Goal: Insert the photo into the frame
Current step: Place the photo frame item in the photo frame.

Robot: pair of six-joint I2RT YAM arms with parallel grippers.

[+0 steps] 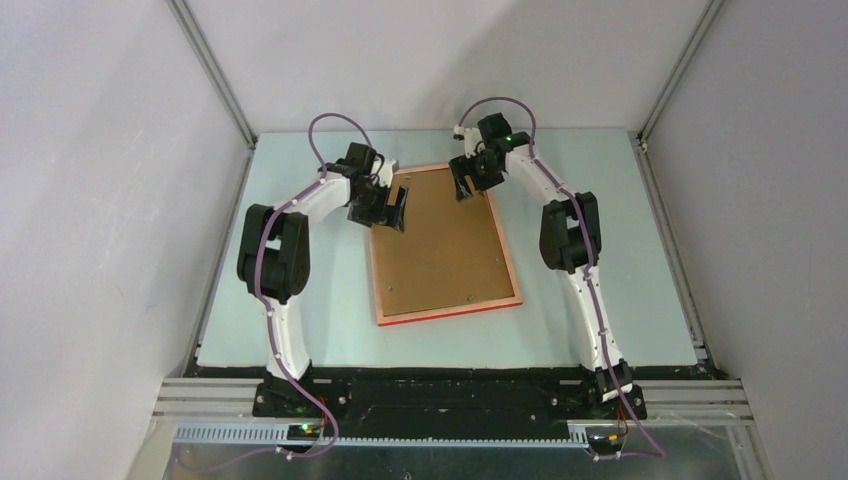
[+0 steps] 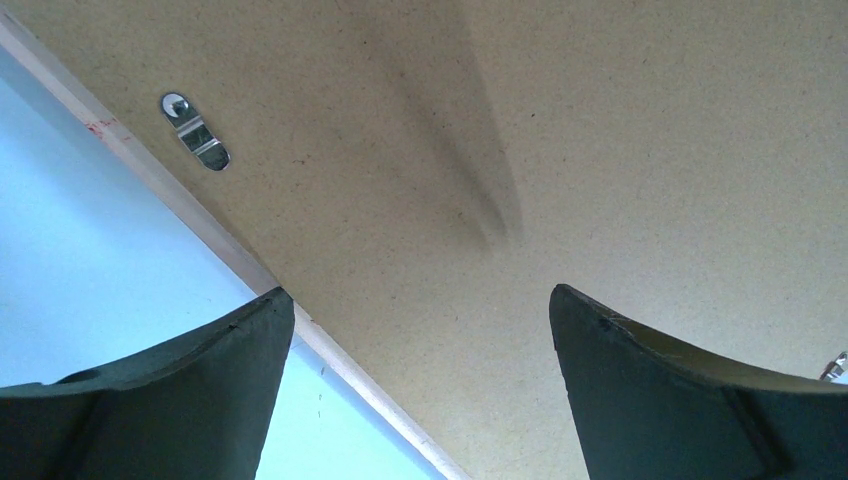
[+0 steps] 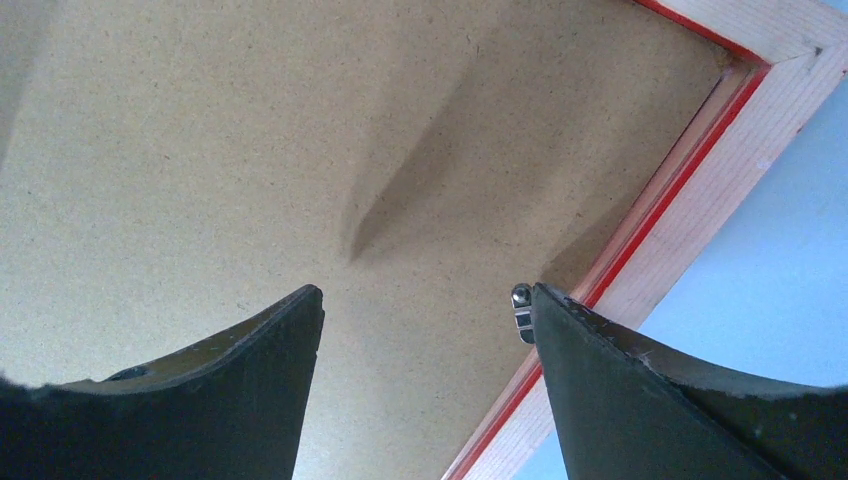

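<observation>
Thin rectangular frame (image 1: 449,311), pale orange-pink back up with a red lip showing at the edge, lies flat mid-bench on the light blue-green bench (image 1: 300,300). A brown fibreboard backing board (image 1: 440,240) sits inside its rim, with small metal clips (image 2: 196,131) along the board's edge.

Left arm: elbow raised to the left of the frame, forearm reaching in towards the frame's far-left edge, wrist tipped down. Left gripper (image 1: 392,218) is wide open and holds nothing. In the wrist view the gripper (image 2: 418,292) straddles the frame's left rim (image 2: 150,170), one finger over the bench (image 2: 80,280) and the other over the board (image 2: 620,150). Its shadow falls on the board clear of the fingertips, so it hangs above the board, not on it.

Right arm: elbow raised to the right of the frame, forearm angled in over the frame's far-right corner, wrist folded down. Right gripper (image 1: 467,188) is also spread, a bit narrower than the left, and holds nothing. In the wrist view the gripper (image 3: 428,290) has one finger over the board and the other at the frame's right rim (image 3: 710,190), right beside a clip (image 3: 521,312). Can't tell whether that finger touches the rim.
</observation>
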